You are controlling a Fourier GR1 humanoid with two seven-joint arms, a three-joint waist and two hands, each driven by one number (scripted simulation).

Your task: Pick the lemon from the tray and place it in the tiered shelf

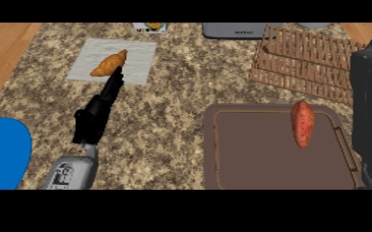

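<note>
Nearest me, the brown tray [240, 172] sits on the counter [181, 83] at the right. The only thing in it is a reddish sweet potato [302, 124], lying lengthwise near its far right corner. My right hand [362, 108] is just a dark shape along the right edge beside the tray. My left hand [94, 115] is well apart from the sweet potato, over at the left, fingers straight and holding nothing, fingertips at a croissant [109, 64] on a white napkin [141, 54]. Farther right stands the slatted wooden shelf [305, 61].
</note>
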